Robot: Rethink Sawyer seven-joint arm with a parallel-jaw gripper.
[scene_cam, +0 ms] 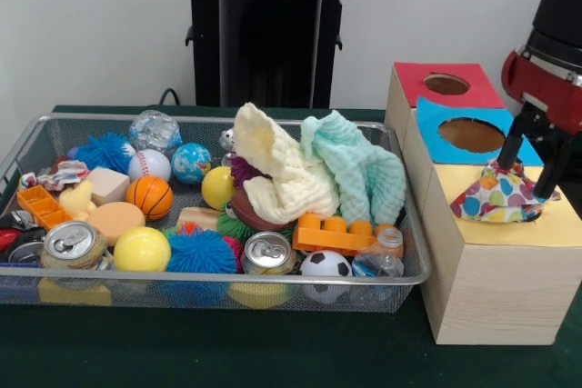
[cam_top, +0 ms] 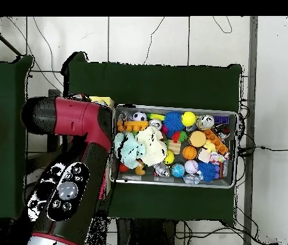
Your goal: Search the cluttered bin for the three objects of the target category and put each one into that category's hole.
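The wire mesh bin [scene_cam: 227, 121] is full of clutter; it also shows in the overhead view [cam_top: 172, 108]. My gripper [scene_cam: 526, 181] hangs over the yellow-topped box [scene_cam: 559, 224] at the right. Its fingers [scene_cam: 511, 144] stand apart, so it is open. A crumpled multicolour wrapper [scene_cam: 496, 199] sits on the yellow top between and below the fingertips, its peak touching the left one. It covers the yellow box's hole, which I cannot see. Another printed wrapper [scene_cam: 56, 174] lies at the bin's left edge. In the overhead view my arm [cam_top: 76, 127] hides the gripper.
The blue-topped box [scene_cam: 473, 135] and the red-topped box [scene_cam: 446, 84] stand behind the yellow one, each with an open hole. The bin holds a cream cloth [scene_cam: 282, 170], a mint cloth [scene_cam: 359, 170], cans, balls and an orange brick [scene_cam: 335, 235].
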